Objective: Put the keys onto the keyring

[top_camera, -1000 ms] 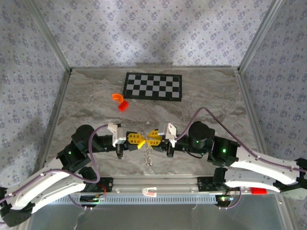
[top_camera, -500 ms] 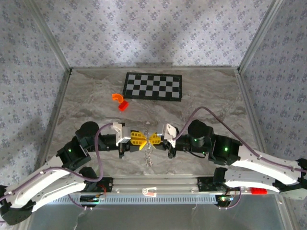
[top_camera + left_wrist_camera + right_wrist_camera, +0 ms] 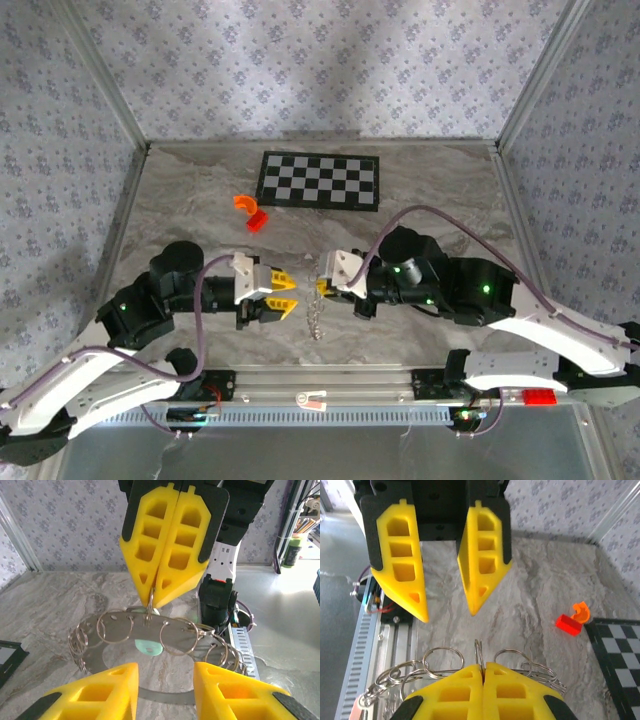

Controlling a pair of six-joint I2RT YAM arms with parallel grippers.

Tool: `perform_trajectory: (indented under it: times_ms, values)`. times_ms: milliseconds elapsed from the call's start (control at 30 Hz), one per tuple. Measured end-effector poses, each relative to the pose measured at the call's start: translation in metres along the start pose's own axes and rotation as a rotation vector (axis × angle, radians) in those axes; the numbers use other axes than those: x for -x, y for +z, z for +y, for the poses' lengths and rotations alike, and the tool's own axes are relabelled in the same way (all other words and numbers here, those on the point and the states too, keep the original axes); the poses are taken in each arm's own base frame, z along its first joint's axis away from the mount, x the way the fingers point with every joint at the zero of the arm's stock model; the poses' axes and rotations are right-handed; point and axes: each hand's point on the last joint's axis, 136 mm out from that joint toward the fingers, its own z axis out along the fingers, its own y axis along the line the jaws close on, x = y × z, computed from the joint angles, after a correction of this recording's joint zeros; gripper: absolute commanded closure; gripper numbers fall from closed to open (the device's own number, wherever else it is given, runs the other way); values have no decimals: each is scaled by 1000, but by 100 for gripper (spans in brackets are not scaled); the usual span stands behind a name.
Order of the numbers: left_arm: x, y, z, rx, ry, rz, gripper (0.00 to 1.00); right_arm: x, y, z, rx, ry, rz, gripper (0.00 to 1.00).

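The right gripper (image 3: 322, 288) is pressed fully closed. Its yellow pads meet on one wire ring of the keyring (image 3: 317, 318), a large flat metal hoop with small silvery rings around it, hanging at the tips over the marble table (image 3: 440, 200). Whether its lowest ring touches the surface cannot be told. From the right wrist camera, part of the keyring is hidden behind that gripper's own fingers (image 3: 450, 692). The left gripper (image 3: 288, 296) faces it just beside, jaws partly apart and holding nothing. In the left wrist view the key (image 3: 148, 646) (a tiny pale teal-green flat piece) shows beneath the rings. Whether it hangs from the keyring or lies on the table is unclear. An orange curved piece (image 3: 244, 203) and a red piece (image 3: 256, 222) lie well apart from the grippers, near the checkerboard (image 3: 320, 180).
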Motion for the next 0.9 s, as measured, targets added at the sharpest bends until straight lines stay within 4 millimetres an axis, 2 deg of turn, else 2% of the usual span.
perform_trajectory:
  times_ms: [267,567,900]
  values:
    - [3,8,6,5,7,-8,70,-15,7,5,34,-25,83,100]
    - [13,17,13,14,32,-43,70,-12,6,4,32,-29,77,100]
    - [17,21,15,11,40,-59,76,-11,6,2,19,-30,76,100]
